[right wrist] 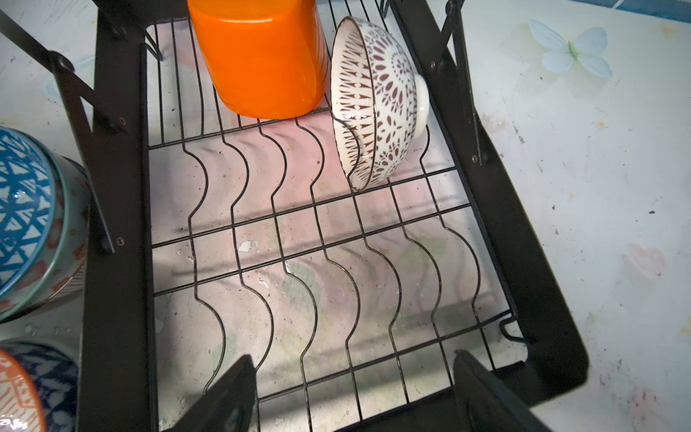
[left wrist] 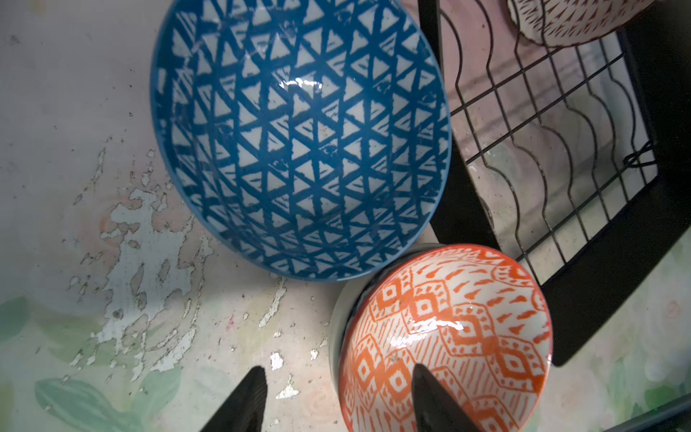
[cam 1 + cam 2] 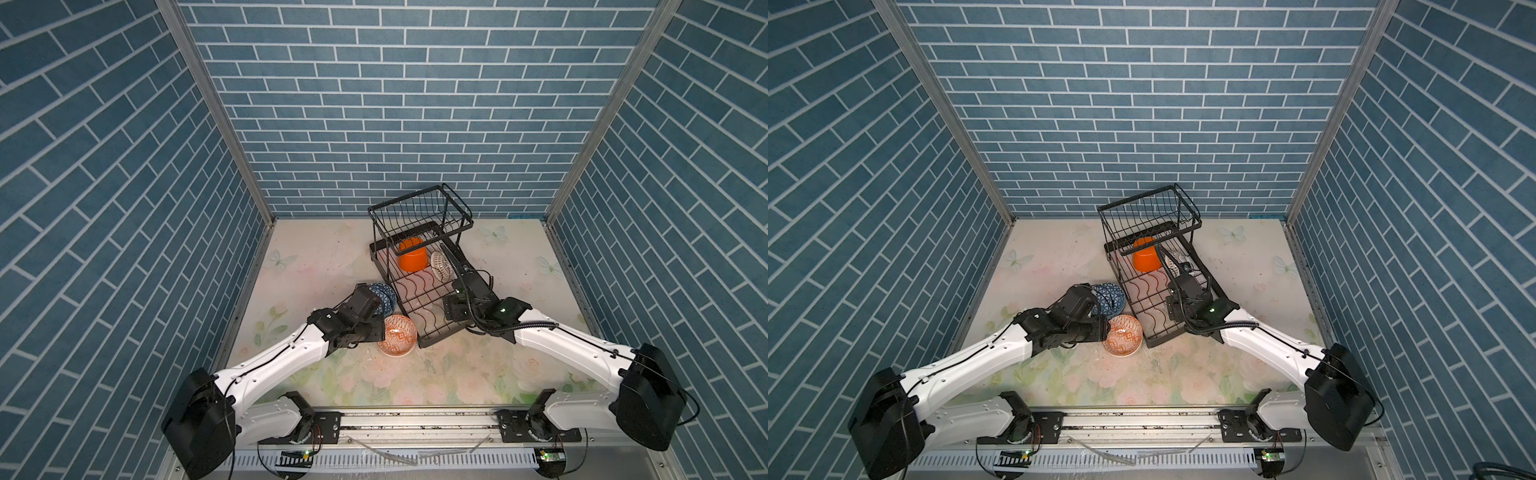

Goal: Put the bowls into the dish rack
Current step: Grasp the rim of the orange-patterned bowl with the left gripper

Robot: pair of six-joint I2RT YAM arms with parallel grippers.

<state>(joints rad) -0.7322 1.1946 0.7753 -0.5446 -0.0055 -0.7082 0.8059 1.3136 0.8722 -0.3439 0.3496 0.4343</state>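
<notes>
Two bowls are in the dish rack [image 3: 432,341], both on its lower tray: the plain orange bowl [image 1: 261,60] under the raised basket, and the brown-patterned bowl [image 1: 377,101] on edge just beside it.

Both top views show two more on the table [image 3: 332,266], just beside the rack's left edge: the blue bowl [image 3: 386,297] and the orange-red bowl [image 3: 400,334]. My right wrist view shows that each is nested in another, a grey-green bowl [image 1: 67,224] under the blue and a dark blue bowl [image 1: 56,370] under the orange-red.

The top views hide my left gripper [image 2: 336,368] beneath its wrist. My left wrist view shows it part open, one finger inside the orange-red bowl and one outside, gripping nothing.

My right gripper [image 1: 353,355] hangs wide open and empty over the tray's near end.
</notes>
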